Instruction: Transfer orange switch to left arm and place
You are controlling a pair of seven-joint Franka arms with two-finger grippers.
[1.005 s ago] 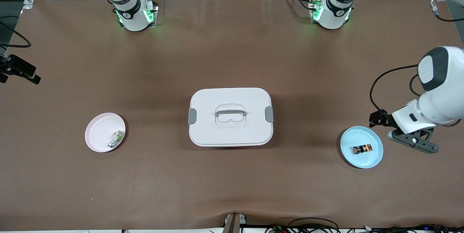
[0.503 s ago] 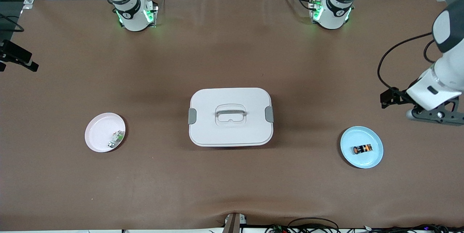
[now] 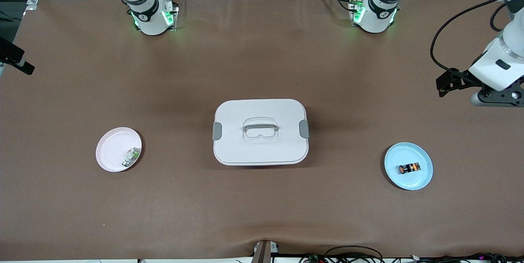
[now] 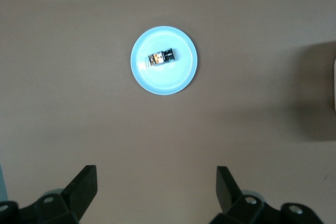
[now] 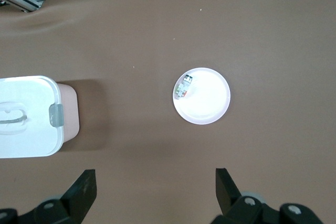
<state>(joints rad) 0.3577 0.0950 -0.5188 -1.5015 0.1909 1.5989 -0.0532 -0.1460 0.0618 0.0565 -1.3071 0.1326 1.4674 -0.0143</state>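
A brown bench [image 3: 262,70] carries every item. At its centre stands the white box [image 3: 260,132], lid on, with grey clasps at both ends and a grey handle; it lies between the two plates. The pink plate [image 3: 115,151] sits toward the right arm's end and holds a small green-and-white part [image 3: 131,156] at its rim. The blue plate [image 3: 411,177] sits toward the left arm's end, well apart from the box; the orange switch [image 3: 409,168] lies on its side on this plate, touched by nothing.

The left gripper [image 4: 156,190] hangs above bare bench near the blue plate, fingers spread wide and empty. The right gripper [image 5: 155,192], likewise spread wide and empty, hangs over bare bench near the pink plate.

In the front view the left gripper is cut off at the edge, and only a dark piece of the right arm shows. The right wrist view shows only part of the box.
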